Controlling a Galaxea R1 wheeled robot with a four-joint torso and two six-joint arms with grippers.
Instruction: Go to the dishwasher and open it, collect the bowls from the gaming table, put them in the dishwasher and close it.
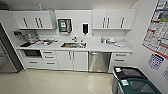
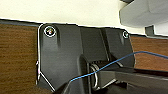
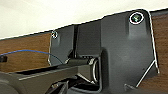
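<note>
Nearest to me in the head view, at the lower right, stand two bins: a green-rimmed bin (image 1: 136,86) and, just behind it, a black-lidded bin (image 1: 128,72), each bearing a white label. A glossy pale tiled floor (image 1: 57,81) extends from the bins to the base of the kitchen units.

I see the dishwasher (image 1: 99,61) set in the lower cabinet run, right of centre. It is stainless steel, with a horizontal bar handle near its top edge, and its door is closed. A stack of white drawers (image 1: 120,61) sits just to its right; a pair of white cabinet doors (image 1: 72,60) sits just to its left. Further left are more drawers and a dark built-in microwave oven (image 1: 32,53).

The white countertop (image 1: 95,46) runs above these units. A sink (image 1: 73,45) is recessed in it, left of the dishwasher, with items inside that I cannot identify. Small cluttered items lie on the counter at both ends.

On the back wall I see a paper towel dispenser (image 1: 64,25) and a dark soap dispenser (image 1: 85,28), between two groups of white wall cabinets (image 1: 113,18). Posters (image 1: 157,28) hang on the right wall.

In both wrist views I see the robot's own dark plate against wood-grain panelling and a pale floor, with a blue cable crossing. I cannot tell whether either pincer is open or closed.
</note>
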